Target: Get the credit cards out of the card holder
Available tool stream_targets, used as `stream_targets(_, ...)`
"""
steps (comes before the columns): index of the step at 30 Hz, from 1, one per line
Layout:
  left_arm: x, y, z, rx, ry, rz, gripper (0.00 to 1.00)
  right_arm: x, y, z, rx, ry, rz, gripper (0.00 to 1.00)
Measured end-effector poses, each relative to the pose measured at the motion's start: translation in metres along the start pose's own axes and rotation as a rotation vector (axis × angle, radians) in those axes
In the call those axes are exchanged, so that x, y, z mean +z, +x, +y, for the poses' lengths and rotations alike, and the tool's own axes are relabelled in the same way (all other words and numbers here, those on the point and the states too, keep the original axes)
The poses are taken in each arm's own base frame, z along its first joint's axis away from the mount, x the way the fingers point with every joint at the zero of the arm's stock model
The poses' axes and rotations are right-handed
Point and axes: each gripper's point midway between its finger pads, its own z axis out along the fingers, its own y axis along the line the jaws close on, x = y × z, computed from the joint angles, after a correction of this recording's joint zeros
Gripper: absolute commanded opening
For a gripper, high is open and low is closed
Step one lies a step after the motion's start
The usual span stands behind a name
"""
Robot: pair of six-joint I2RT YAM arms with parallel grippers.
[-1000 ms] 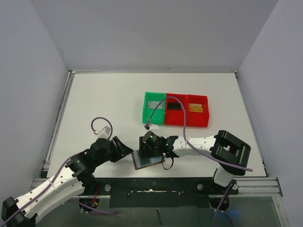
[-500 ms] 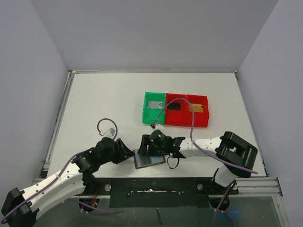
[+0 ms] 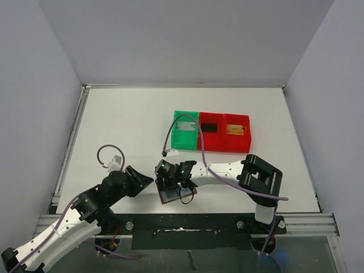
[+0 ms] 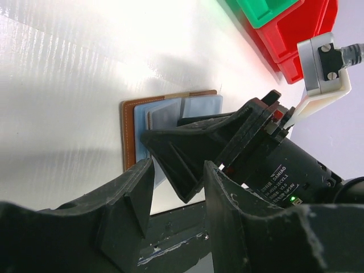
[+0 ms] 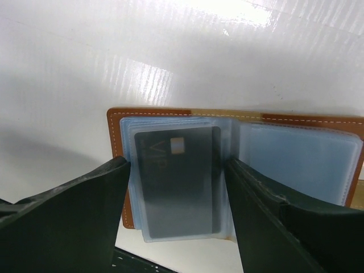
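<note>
The card holder (image 3: 181, 196) lies open near the table's front edge, brown leather (image 5: 116, 136) with blue-grey clear sleeves. One sleeve holds a dark card (image 5: 176, 187) with a small chip. My right gripper (image 5: 176, 170) hangs over it, open, its fingers standing either side of that sleeve. A pale grey card (image 3: 185, 126), a black card (image 3: 210, 127) and a golden card (image 3: 234, 130) lie in the trays. My left gripper (image 3: 147, 181) is open with nothing in it, just left of the holder (image 4: 129, 136).
A green tray (image 3: 177, 139) and a red double tray (image 3: 224, 149) stand side by side behind the holder. The table's front rail (image 3: 187, 219) runs right below the holder. A purple cable (image 3: 196, 145) loops over the green tray.
My right gripper has shifted left over the holder's left page and its jaws have widened. The left arm has drawn back to the left, off the holder.
</note>
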Motion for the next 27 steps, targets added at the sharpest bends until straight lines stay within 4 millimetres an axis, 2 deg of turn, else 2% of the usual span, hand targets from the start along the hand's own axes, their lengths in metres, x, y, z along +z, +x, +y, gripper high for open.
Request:
stream_targets(9,0.003,0.001,0.007,0.005,-0.036,0.003,0.39,0.001,0.001,-0.006,-0.008,0.017,-0.001,0.57)
stream_targets(27,0.03,0.033,-0.002,0.136,-0.004,0.173,0.33,-0.007,-0.006,-0.024,0.194,-0.241,-0.013,0.53)
